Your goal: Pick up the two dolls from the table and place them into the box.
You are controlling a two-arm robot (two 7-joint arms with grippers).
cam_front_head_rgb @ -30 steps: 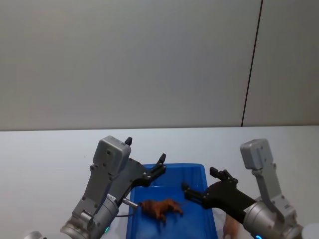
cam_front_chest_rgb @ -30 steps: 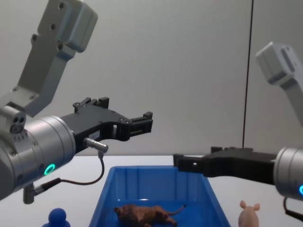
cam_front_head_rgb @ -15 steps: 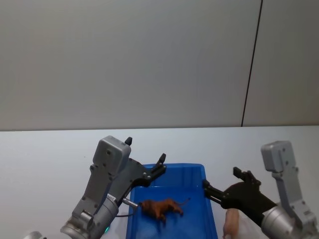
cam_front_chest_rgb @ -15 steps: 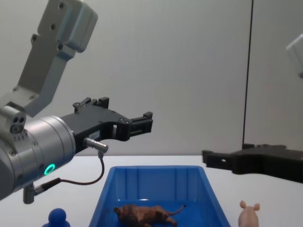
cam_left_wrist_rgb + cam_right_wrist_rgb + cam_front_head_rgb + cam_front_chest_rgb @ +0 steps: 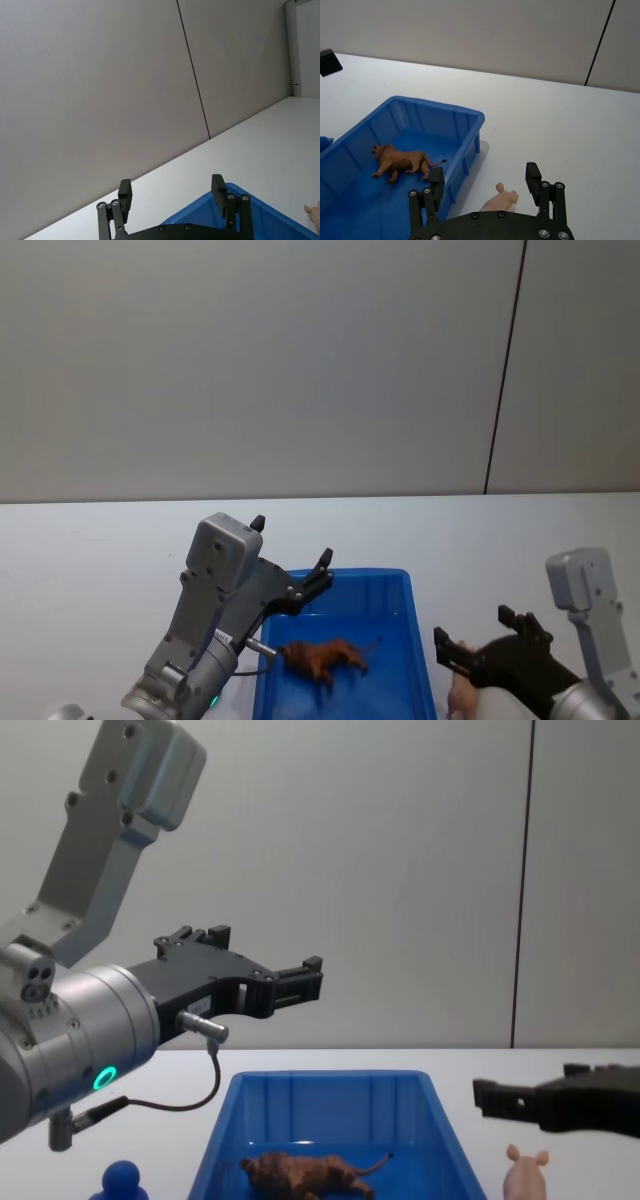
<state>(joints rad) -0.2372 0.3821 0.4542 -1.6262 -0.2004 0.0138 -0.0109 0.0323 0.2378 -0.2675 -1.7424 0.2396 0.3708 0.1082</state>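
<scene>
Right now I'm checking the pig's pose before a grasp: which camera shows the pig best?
The chest view: the pig shows there unobstructed. In the right wrist and head views the right hand covers part of it; the left wrist view catches a pink edge.

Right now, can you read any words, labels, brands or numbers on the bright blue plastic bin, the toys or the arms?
None: no readable text on the bright blue plastic bin, the shaggy brown lion, the pale pink pig, the left gripper or the right gripper.
</scene>
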